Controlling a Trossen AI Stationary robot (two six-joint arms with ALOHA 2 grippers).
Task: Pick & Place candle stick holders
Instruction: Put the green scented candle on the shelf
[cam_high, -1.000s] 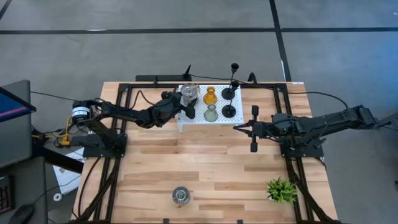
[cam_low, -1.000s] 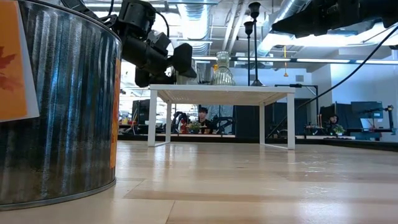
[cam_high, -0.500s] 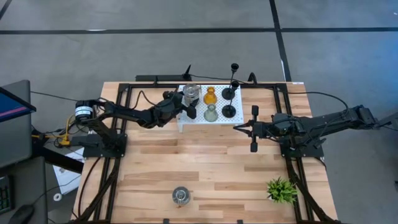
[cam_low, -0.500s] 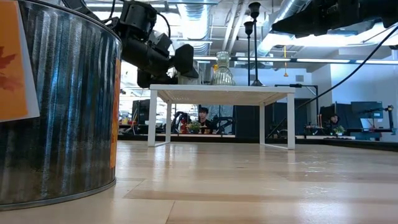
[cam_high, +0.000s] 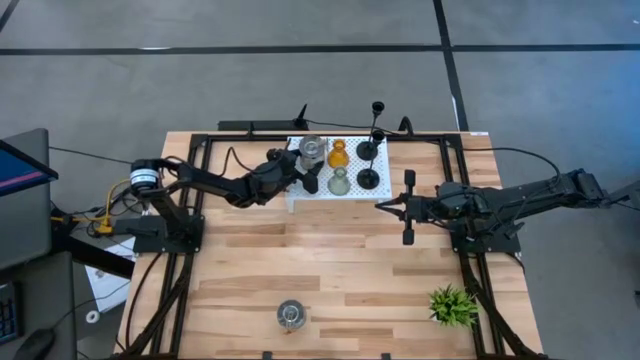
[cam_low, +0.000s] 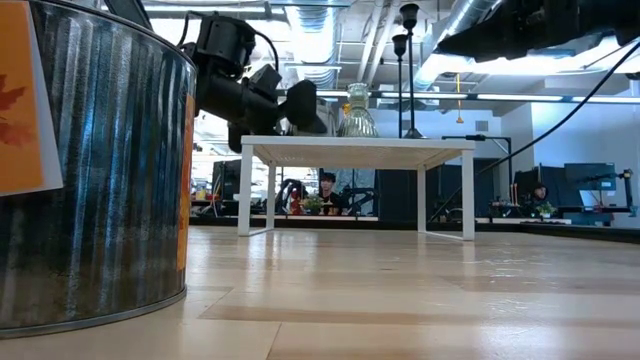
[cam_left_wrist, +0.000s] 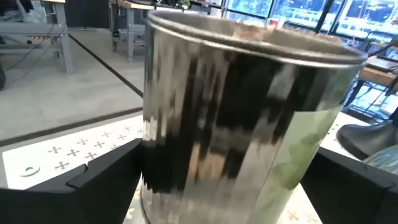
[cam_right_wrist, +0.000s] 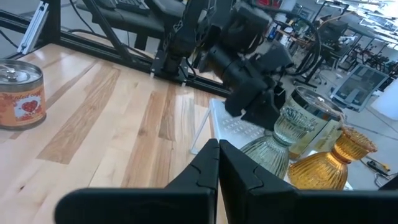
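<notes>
A: The left wrist view is showing the silvery jar holder (cam_left_wrist: 249, 118) standing upright between the left gripper's (cam_high: 307, 166) wide-open fingers; is the grip visible from overhead?

B: No. There it is sitting on the white perforated stand (cam_high: 318, 195), and the right gripper (cam_high: 380, 205) is hanging shut, empty, over the wooden table (cam_high: 330, 270).

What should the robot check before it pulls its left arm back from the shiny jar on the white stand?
1. Left gripper jaws open around the silvery jar holder: ok.
2. Jar upright on the white perforated stand: ok.
3. Jaws clear of the jar's sides: cannot tell; the left wrist view shows them very close.
4. Grey-green holder and amber glass holder standing nearby: ok.
5. Right gripper shut, waiting beside the stand: ok.
6. Second silvery jar holder at the table's near edge, not yet placed: not ok.
</notes>
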